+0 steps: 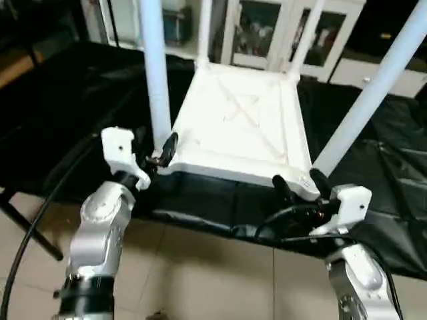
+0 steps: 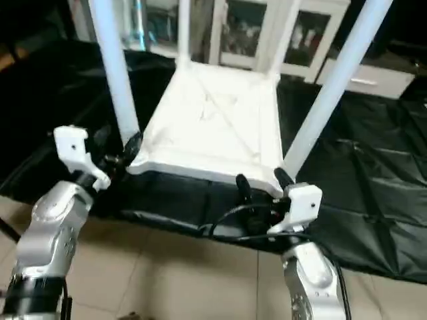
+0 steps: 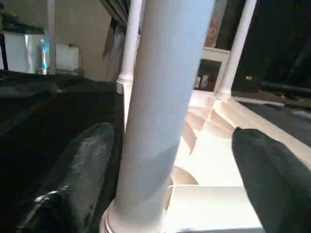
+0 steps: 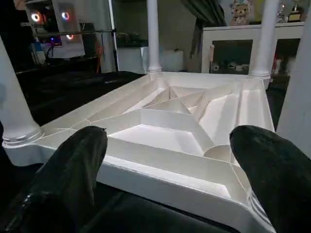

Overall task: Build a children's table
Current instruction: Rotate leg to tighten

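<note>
Your children's table (image 1: 243,123) lies upside down on the black sheet (image 1: 373,180), ribbed X-braced underside facing up and all four white legs standing in their corner sockets. At its near left corner, your left gripper (image 1: 162,152) has its fingers spread either side of the near left leg (image 1: 155,73), just above the socket, with gaps showing on both sides. At the near right corner, your right gripper (image 1: 300,185) holds its fingers apart around the tabletop's edge, beside the near right leg (image 1: 373,90).
</note>
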You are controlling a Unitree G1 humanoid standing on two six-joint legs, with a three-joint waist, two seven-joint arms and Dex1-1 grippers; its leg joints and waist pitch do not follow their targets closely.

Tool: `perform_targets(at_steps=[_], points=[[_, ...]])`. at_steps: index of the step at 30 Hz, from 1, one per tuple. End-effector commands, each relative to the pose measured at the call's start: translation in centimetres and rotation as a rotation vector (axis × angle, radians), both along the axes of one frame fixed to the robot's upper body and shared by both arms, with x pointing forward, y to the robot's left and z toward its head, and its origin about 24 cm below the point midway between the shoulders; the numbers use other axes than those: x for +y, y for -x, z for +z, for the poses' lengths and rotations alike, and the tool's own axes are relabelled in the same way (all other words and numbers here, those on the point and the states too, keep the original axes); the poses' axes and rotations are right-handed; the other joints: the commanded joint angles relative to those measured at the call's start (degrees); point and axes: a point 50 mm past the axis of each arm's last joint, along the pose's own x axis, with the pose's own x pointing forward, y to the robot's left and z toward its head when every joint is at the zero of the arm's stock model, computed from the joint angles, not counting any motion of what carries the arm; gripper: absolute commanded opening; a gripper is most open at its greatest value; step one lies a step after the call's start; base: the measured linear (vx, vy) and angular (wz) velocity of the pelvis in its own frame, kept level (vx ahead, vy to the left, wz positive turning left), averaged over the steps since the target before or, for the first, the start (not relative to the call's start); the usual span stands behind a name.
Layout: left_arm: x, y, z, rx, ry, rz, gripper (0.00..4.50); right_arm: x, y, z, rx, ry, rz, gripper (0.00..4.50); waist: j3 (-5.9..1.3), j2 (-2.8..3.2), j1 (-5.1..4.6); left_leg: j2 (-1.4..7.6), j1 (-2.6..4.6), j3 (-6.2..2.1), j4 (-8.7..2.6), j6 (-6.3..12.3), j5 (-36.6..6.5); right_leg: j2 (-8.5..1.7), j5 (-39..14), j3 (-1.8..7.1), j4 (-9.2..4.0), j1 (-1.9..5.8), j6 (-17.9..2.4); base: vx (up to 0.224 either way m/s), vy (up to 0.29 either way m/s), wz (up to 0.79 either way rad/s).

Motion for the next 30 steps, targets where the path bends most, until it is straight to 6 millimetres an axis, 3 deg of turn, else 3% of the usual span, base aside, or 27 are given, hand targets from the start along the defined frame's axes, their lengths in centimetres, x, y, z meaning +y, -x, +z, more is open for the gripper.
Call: perform_targets(at_steps=[1, 4, 5, 10, 11, 12, 14, 15, 16, 19, 24, 30], points=[[-0.5, -0.8, 0.4, -0.008, -0.012, -0.036, 4.37, 0.2, -0.3, 0.1, 0.024, 0.011, 0.009, 4.50, -3.27, 0.33, -0.10, 2.72, 0.38, -0.95, -4.67, 1.53, 0.81, -3.87, 13.17, 1.89, -3.11, 2.41, -9.05, 0.000, 0.000, 0.00], [-0.3, -1.8, 0.5, -0.008, -0.053, -0.005, 4.37, 0.5, -0.4, -0.1, 0.037, 0.029, 0.022, 4.50, -3.02, 0.40, -0.17, 2.96, 0.44, -0.91, -4.93, 1.39, -1.96, -4.12, 9.43, 1.92, -3.52, 2.27, -9.68, 0.000, 0.000, 0.00], [-0.3, -2.2, 0.6, -0.015, -0.066, 0.009, 4.37, 0.6, -0.4, -0.1, 0.037, 0.030, 0.025, 4.50, -3.03, 0.67, -0.23, 2.91, 0.52, -0.97, -5.00, 1.20, -2.69, -4.12, 8.20, 1.96, -3.59, 2.26, -9.36, 0.000, 0.000, 0.00], [-0.7, -3.4, 1.7, -0.072, -0.126, 0.016, 4.37, 0.7, -0.5, 0.0, 0.041, 0.022, 0.022, 4.50, -3.17, 0.60, -0.28, 3.16, 0.50, -1.14, -5.02, 0.65, -2.24, -4.42, 9.38, 1.94, -3.47, 2.41, -9.53, 0.000, 0.000, 0.00], [-0.9, -3.7, 2.0, -0.081, -0.125, 0.011, 4.37, 0.8, -0.5, 0.1, 0.046, 0.013, 0.024, 4.50, -3.22, 1.74, -0.19, 3.17, 0.51, -1.23, -5.00, 0.19, -2.50, -4.47, 9.79, 1.94, -3.26, 2.27, -10.10, 0.000, 0.000, 0.00], [-1.0, -3.8, 2.2, -0.084, -0.112, -0.003, 4.11, 0.8, -0.5, 0.1, 0.050, 0.011, 0.025, 4.50, -3.25, 0.99, -0.40, 3.19, 0.56, -1.07, -4.97, 0.01, -2.66, -4.36, 10.53, 1.91, -3.39, 2.37, -10.36, 0.000, 0.000, 0.00], [-1.2, -3.9, 2.4, -0.087, -0.092, -0.017, 4.01, 0.8, -0.5, 0.0, 0.058, 0.008, 0.028, 4.50, -3.24, 1.36, -0.34, 3.13, 0.47, -1.09, -4.95, -0.18, -2.45, -4.36, 11.32, 1.90, -3.33, 2.42, -10.86, 0.000, 0.000, 0.00], [-1.2, -3.9, 2.5, -0.087, -0.086, -0.016, 3.99, 0.8, -0.5, 0.0, 0.060, 0.008, 0.028, 4.50, -3.27, 1.26, -0.30, 3.13, 0.46, -1.06, -4.92, -0.24, -2.47, -4.43, 11.54, 1.92, -3.26, 2.49, -11.08, 0.000, 0.000, 0.00], [-1.2, -4.0, 2.5, -0.082, -0.071, -0.005, 3.76, 0.8, -0.6, -0.1, 0.063, 0.013, 0.027, 4.50, -3.19, 1.41, -0.37, 3.14, 0.37, -1.04, -4.96, -0.33, -3.09, -4.45, 11.19, 1.94, -3.34, 2.52, -11.35, 0.000, 0.000, 0.00], [-1.4, -4.3, 3.0, -0.104, -0.026, 0.004, 3.57, 0.7, -0.6, -0.1, 0.066, 0.020, 0.016, 4.50, -3.23, 1.24, -0.33, 3.12, 0.41, -1.00, -4.94, -0.26, -3.15, -4.50, 10.78, 1.99, -3.35, 2.60, -11.63, 0.000, 0.000, 0.00], [-1.9, -4.7, 3.4, -0.096, 0.044, 0.007, 3.20, 0.7, -0.7, -0.2, 0.074, 0.030, 0.015, 4.50, -3.19, 1.45, -0.36, 3.24, 0.41, -1.04, -4.95, -0.09, -3.43, -4.49, 10.90, 1.96, -3.36, 2.54, -12.06, 0.000, 0.000, 0.00], [-1.8, -4.7, 3.6, -0.092, 0.032, 0.019, 2.64, 0.8, -0.8, -0.4, 0.077, 0.040, 0.017, 4.50, -3.12, 1.27, -0.22, 3.28, 0.39, -1.09, -5.03, 0.17, -3.53, -4.54, 10.13, 1.96, -3.44, 2.54, -11.71, 0.000, 0.000, 0.00]])
